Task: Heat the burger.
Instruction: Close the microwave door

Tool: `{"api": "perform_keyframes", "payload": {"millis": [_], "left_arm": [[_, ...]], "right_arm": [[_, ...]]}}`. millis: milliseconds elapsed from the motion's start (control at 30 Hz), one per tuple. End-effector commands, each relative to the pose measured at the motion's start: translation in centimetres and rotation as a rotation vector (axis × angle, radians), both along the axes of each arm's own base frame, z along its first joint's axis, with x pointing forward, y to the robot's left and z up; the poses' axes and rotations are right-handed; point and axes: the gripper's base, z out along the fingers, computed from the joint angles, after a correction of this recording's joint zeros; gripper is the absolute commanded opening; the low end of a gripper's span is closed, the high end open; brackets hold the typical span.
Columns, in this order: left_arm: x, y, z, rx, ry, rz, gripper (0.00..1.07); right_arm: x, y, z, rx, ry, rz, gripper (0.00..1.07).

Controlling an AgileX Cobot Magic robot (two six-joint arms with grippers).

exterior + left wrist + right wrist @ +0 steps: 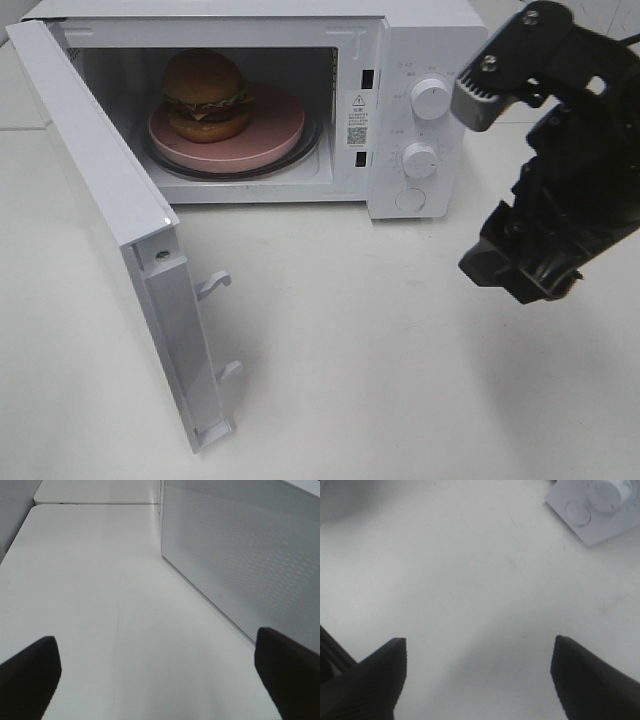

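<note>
Both hands are spread, holding nothing: the left hand [157,680] beside the open microwave door [240,555], the right hand [477,677] above the bench [470,570] near the dials [610,492]. The burger [205,95] sits on a pink plate [275,135] inside the microwave [420,60], on the glass turntable [168,167].

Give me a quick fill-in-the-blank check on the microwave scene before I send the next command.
1. The burger sits on a pink ____ inside the microwave.
2. The microwave's door stands ____.
3. The right tool is spread wide and holds ____.
4. The control panel carries ____ round knobs.

Missing words: plate; open; nothing; two.
</note>
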Motion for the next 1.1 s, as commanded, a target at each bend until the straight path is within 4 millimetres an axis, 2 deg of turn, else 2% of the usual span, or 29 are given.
{"api": "perform_keyframes", "payload": {"millis": [33,167,400,600,733,900,1100], "left_arm": [[-0.3,-0.1,0.0,-0.009,-0.031,-0.002,1.03],[-0.3,-0.1,0.0,-0.009,-0.031,-0.002,1.03],[-0.3,-0.1,0.0,-0.009,-0.031,-0.002,1.03],[-0.3,-0.1,0.0,-0.008,-0.031,-0.002,1.03],[-0.3,-0.1,0.0,-0.008,-0.031,-0.002,1.03],[-0.3,-0.1,0.0,-0.008,-0.031,-0.002,1.03],[-0.3,-0.1,0.0,-0.008,-0.031,-0.002,1.03]], "right_arm": [[-1.6,-1.3,0.6,-0.008,0.072,-0.087,0.76],[-3.6,-2.8,1.4,-0.034,0.129,-0.144,0.76],[-5.6,-4.3,2.5,-0.030,0.144,-0.188,0.76],[-8.4,-6.3,3.3,0.037,0.070,-0.190,0.76],[-9.5,-7.2,2.9,0.053,0.054,-0.200,0.76],[-11.2,-9.7,2.0,0.076,0.046,-0.369,0.76],[-12.9,-11.2,1.3,0.125,-0.020,-0.482,0.76]]}}
